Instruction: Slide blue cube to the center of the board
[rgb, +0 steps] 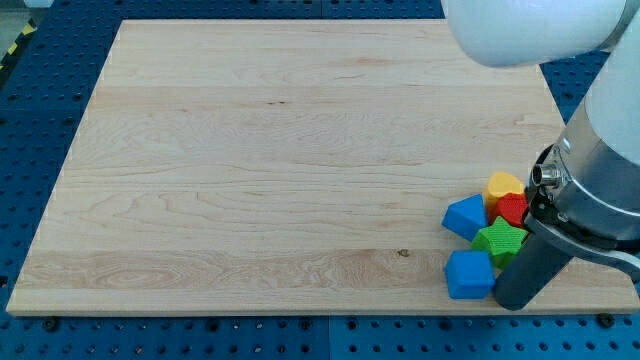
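The one camera looks down on a pale wooden board (280, 160) lying on a blue perforated table (40, 90). The arm (600, 160), white and grey, comes in from the view's top right and ends in a dark rod (530, 265) that slants down toward the board's lower right corner.

My tip (512, 303) rests near the board's bottom edge, far to the view's right. There are no fingers on this rig, only the rod, so nothing is clenched or grasped; the tip just stands beside the blocks.

All the blocks sit in one tight cluster by the tip. The blue cube (469, 274) lies just to the view's left of the tip, so close that touching or a thin gap cannot be told apart. It is in the board's lower right corner, well apart from the centre.

Above the tip and slightly left sits a green star-shaped block (499, 241), touching the blue cube's upper right corner and partly covered by the rod. Further up and to the left of the tip is a second blue block (465, 216), with angled sides. Straight above the tip a red block (512, 209) is partly hidden by the arm, its shape unclear. A yellow block (504, 184) sits at the cluster's top, touching the red one.
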